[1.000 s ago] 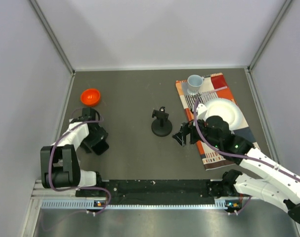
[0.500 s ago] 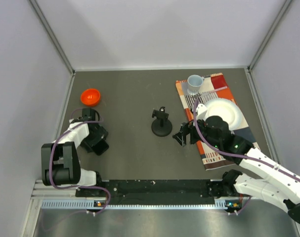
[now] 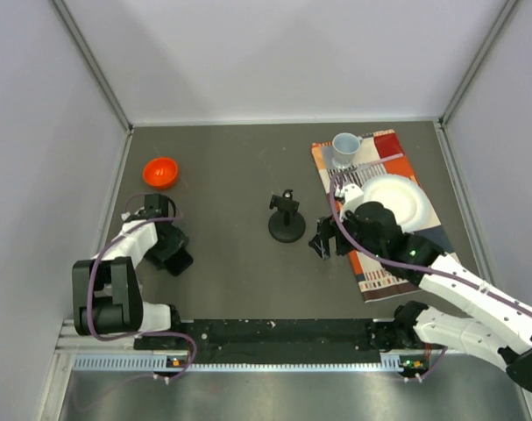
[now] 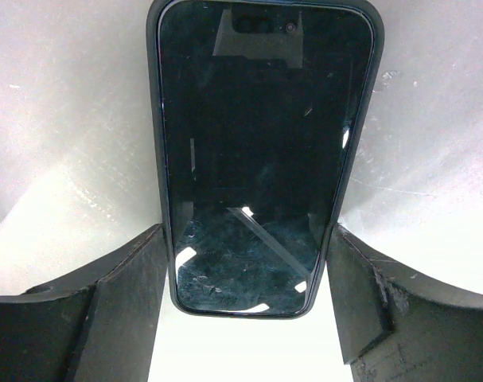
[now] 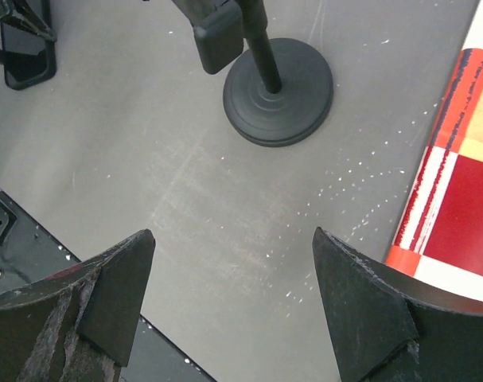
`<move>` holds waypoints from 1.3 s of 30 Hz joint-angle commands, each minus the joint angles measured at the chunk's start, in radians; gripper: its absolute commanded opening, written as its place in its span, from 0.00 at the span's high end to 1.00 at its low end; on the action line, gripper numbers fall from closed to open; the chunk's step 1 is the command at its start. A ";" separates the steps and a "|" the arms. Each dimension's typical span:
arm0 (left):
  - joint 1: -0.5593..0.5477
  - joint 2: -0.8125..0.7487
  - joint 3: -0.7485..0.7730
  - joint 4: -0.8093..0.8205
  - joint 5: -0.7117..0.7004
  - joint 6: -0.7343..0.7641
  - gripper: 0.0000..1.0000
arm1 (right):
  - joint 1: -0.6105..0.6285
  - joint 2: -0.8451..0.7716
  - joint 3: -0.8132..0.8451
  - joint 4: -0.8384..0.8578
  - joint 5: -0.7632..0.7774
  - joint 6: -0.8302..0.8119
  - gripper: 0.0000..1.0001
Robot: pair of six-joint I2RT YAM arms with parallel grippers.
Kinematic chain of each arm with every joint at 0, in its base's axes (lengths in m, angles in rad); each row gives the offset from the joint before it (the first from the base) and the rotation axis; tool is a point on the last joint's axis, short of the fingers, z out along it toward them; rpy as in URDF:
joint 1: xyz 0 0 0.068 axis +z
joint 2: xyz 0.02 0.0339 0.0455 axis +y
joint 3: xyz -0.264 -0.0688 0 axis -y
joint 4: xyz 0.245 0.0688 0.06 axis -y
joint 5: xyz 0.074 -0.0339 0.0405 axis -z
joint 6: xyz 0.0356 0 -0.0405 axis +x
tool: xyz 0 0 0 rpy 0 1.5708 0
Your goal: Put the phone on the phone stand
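The phone (image 4: 245,159) is seen lying flat, face up, at the left of the table (image 3: 230,167), well left of the phone stand (image 3: 286,221); its long axis runs across the closing line of the left gripper (image 4: 245,239), the nearer one; both long edges are flanked by fingers (image 4: 130,286); whether it is clamped cannot be told; the right gripper (image 5: 233,239) is held spread and empty, just right of the stand.

There is one phone (image 4: 261,159), lying near the left side. One phone stand (image 3: 286,224) stands at the middle of the table. One orange bowl (image 3: 160,172) sits far left. On the right lies one patterned cloth (image 3: 371,276), bearing one white mug (image 3: 345,146) at its far end and one white plate (image 3: 399,197) nearer. Two robot arms rise from the near edge: the left arm (image 3: 117,263) and the right arm (image 3: 458,285).
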 commanded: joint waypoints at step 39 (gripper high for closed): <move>-1.353 -0.336 0.313 0.410 -0.271 0.665 1.00 | -0.001 -0.124 0.285 0.002 -0.142 0.243 0.18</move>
